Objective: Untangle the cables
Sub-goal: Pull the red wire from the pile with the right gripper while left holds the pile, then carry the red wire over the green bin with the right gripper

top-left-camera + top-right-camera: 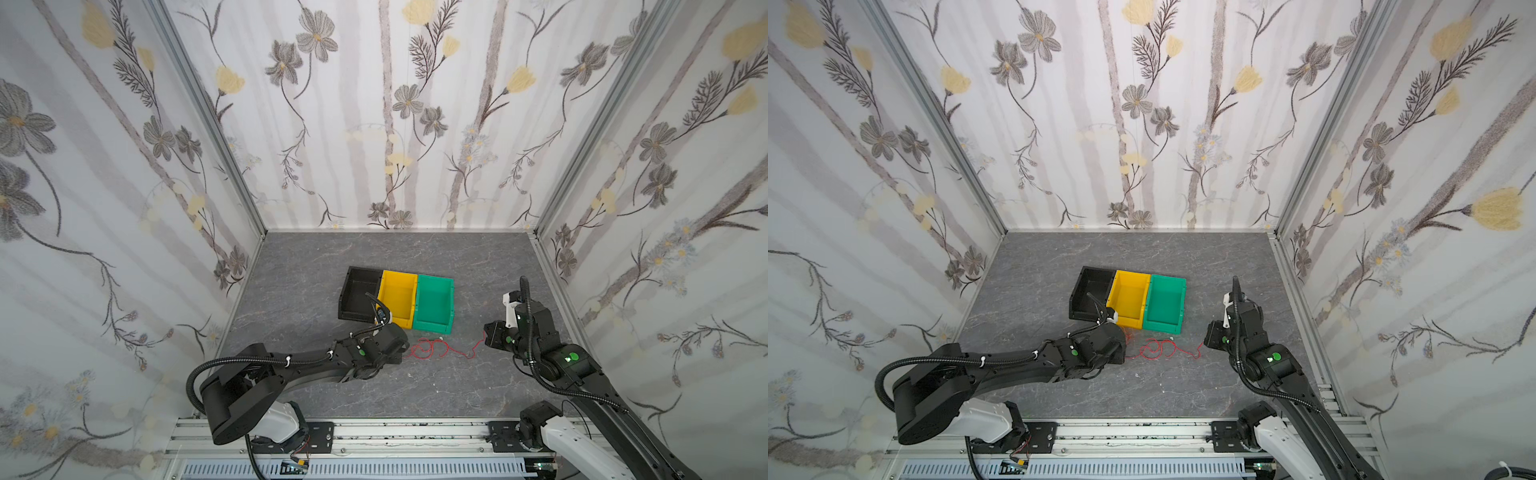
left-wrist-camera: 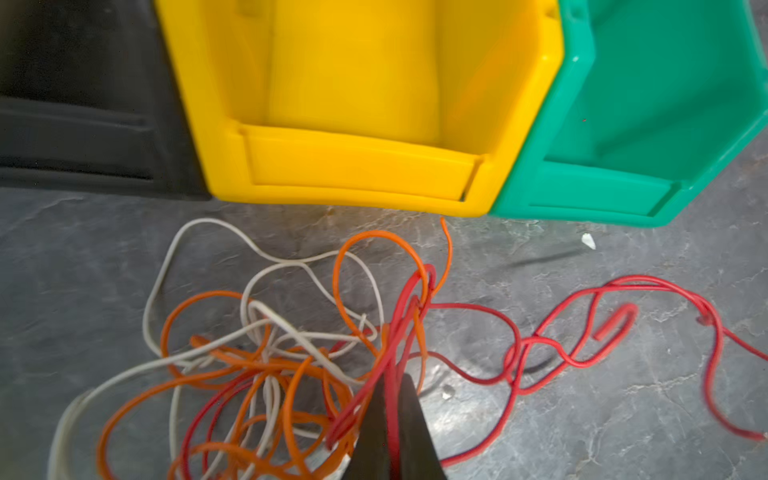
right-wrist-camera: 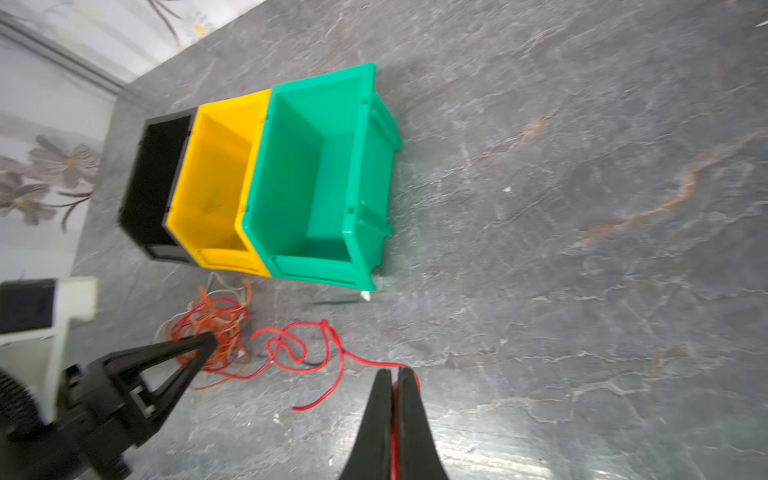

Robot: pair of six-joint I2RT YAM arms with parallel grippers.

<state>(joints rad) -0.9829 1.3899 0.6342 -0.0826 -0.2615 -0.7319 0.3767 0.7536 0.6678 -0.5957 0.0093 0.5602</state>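
My left hand (image 2: 390,384) is pinched shut on the red cable (image 3: 338,351) where it leaves the tangle. My right hand (image 3: 395,376) is clamped on the same cable farther along, so I judge I can draw it free between them. The cables (image 2: 266,357) lie knotted on the table (image 3: 582,291), just before the yellow bin (image 2: 353,166).

No legible text, label, brand or number on anything visible.

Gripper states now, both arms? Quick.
Left gripper: closed on the thin red wire, at the tangle of thin orange and white wires.
Right gripper: closed on the same red wire, away from the tangle.
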